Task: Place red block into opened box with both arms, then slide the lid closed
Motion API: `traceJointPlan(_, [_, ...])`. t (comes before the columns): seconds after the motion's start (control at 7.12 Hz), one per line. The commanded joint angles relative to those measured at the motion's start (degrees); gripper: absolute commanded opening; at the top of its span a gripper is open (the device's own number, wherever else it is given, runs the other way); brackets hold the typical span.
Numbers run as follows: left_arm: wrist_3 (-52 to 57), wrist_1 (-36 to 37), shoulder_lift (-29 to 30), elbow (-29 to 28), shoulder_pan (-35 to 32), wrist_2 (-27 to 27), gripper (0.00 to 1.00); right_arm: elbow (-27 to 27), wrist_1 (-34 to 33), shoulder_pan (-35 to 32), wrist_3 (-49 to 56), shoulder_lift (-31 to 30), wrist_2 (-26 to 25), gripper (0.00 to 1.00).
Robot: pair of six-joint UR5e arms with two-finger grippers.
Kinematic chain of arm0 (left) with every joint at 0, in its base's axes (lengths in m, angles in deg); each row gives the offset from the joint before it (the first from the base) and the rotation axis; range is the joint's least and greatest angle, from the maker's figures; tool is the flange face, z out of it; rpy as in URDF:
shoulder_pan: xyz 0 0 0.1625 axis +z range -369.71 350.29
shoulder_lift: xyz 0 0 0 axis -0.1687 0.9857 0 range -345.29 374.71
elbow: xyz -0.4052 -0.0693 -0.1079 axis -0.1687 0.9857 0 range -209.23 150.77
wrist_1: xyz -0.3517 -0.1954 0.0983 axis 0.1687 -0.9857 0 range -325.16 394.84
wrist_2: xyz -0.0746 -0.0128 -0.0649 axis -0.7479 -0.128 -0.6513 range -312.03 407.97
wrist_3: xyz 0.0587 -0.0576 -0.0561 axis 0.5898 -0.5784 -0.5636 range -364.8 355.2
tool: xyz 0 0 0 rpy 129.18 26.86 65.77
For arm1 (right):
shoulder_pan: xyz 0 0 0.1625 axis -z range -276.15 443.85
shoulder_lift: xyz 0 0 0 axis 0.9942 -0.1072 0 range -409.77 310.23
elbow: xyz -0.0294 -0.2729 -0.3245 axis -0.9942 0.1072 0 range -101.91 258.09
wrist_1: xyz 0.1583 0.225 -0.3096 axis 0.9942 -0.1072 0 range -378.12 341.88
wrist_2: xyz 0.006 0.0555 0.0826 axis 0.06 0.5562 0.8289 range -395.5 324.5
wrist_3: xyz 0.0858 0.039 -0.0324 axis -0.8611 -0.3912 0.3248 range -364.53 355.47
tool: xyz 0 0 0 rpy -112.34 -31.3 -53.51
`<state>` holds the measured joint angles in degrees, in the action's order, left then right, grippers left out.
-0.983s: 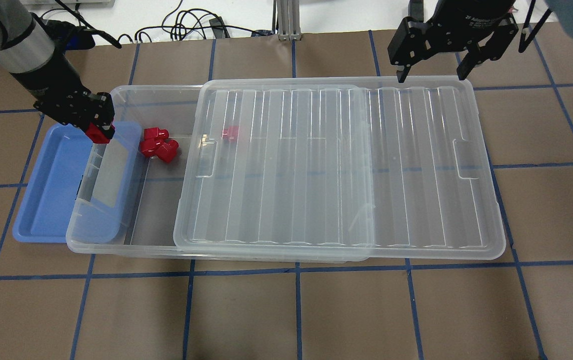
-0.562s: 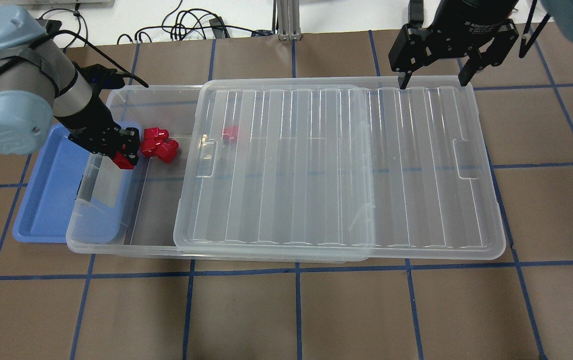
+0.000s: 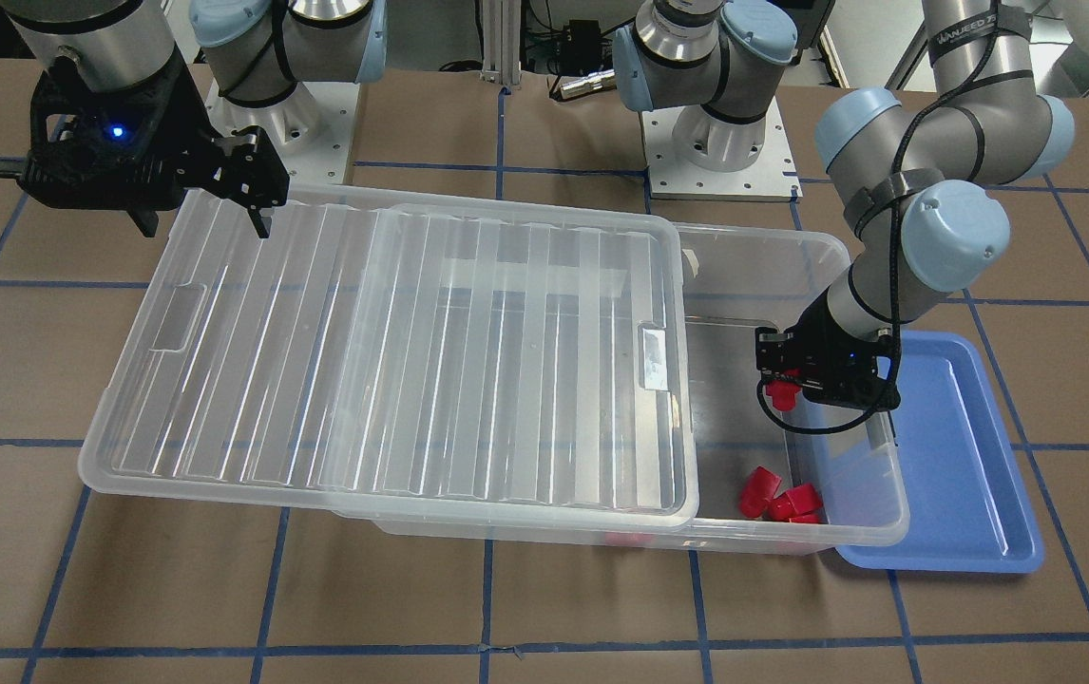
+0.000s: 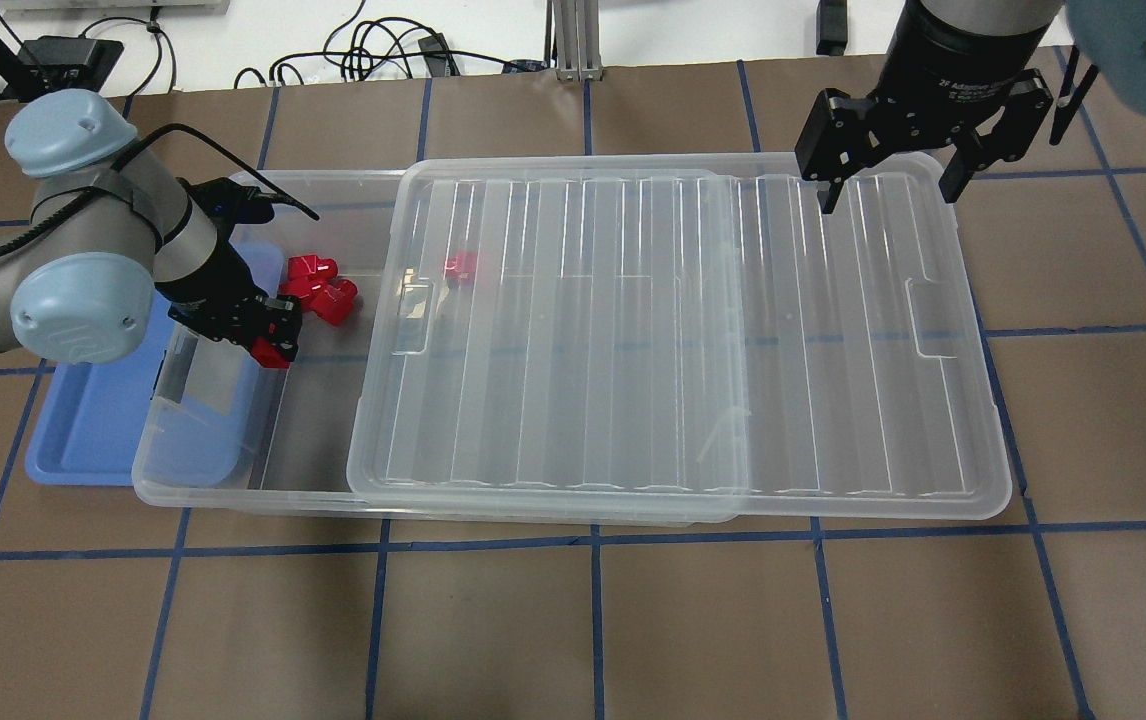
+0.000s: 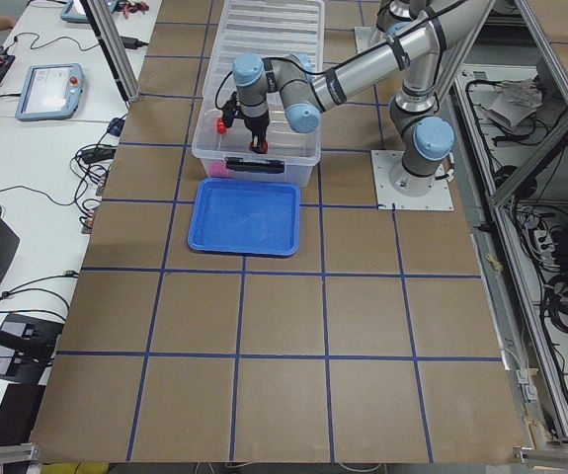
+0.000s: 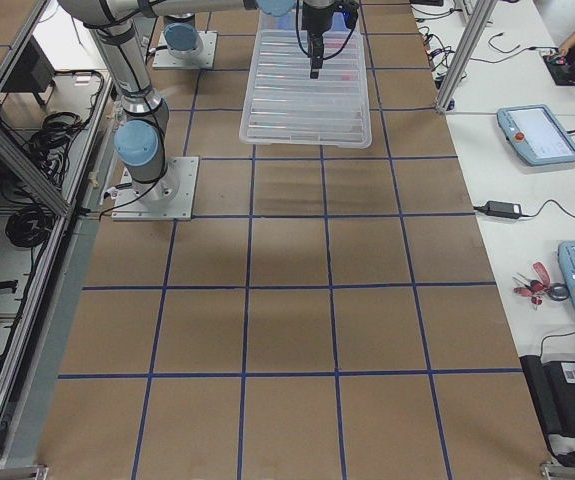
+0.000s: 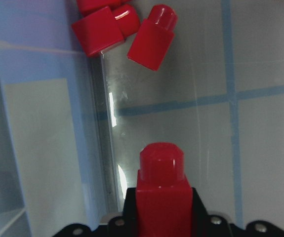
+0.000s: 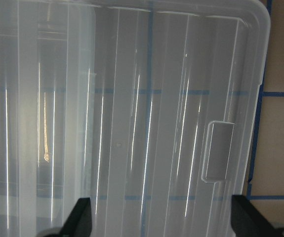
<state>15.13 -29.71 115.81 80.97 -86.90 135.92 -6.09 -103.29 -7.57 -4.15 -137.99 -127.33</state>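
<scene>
Bright even light, faint shadows, glare streaks on the lid [image 4: 633,330], soft wrist views

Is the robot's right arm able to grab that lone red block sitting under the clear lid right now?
Probably not. The lid covers the lone red block inside the box, and the open right gripper is over the lid's other end, so the plastic sheet lies between them.
</scene>
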Motion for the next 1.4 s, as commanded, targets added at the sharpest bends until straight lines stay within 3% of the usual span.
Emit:
traceJointPlan(0.0, [-0.2, 3.9, 1.4, 2.7, 0.0, 0.0, 0.0, -0.4, -0.1, 0.0, 0.0, -0.2, -0.3, 1.0])
traceJointPlan(0.56, [-0.2, 6.4, 3.3, 4.0, -0.1, -0.1, 0.0, -0.5, -0.1, 0.0, 0.0, -0.2, -0.4, 1.0])
traceJointPlan(0.84, [-0.5, 7.4, 4.5, 4.0, -0.1, -0.2, 0.09, -0.4, -0.1, 0.0, 0.1, -0.2, -0.5, 1.0])
traceJointPlan(0.98, [-0.5, 7.4, 4.8, 4.0, -0.1, -0.1, 0.17, -0.2, -0.1, 0.0, 0.1, -0.2, -0.5, 1.0])
traceJointPlan(1.12, [-0.6, 7.4, 4.9, 4.1, -0.1, -0.2, 0.33, -0.1, -0.1, 0.0, 0.1, -0.2, -0.5, 1.0])
traceJointPlan(1.26, [-1.5, 7.3, 4.9, 4.1, -0.2, -0.2, 0.58, -0.1, -0.1, 0.0, 0.1, -0.2, -0.4, 1.0])
